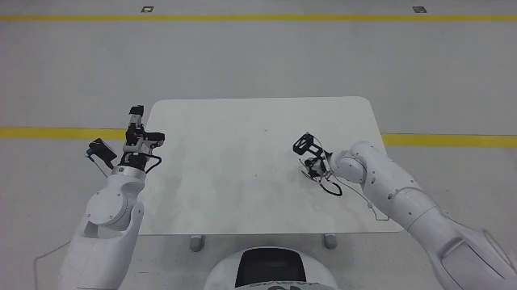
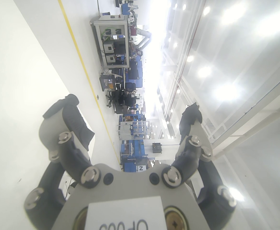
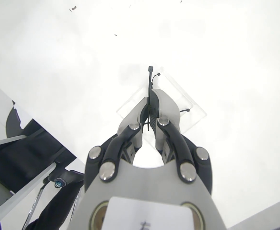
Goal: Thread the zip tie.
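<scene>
Right gripper (image 3: pixel 150 98) clamping zip tie (image 3: pixel 150 75), strap pointing straight ahead, head foremost, left gripper (image 2: pixel 130 113) wide.

White table (image 1: pixel 242 145), pale floor (image 1: pixel 258 56) w/ yellow lines (image 1: pixel 242 18) (bright ceiling lights (image 2: pixel 226 93)).

Beneath right gripper (image 3: pixel 150 95), transparent tray (image 3: pixel 194 114)

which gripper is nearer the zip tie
Right. The right gripper has its jaws shut on the zip tie over the table. The left gripper sits apart at the table's opposite side, jaws open, holding nothing.
</scene>
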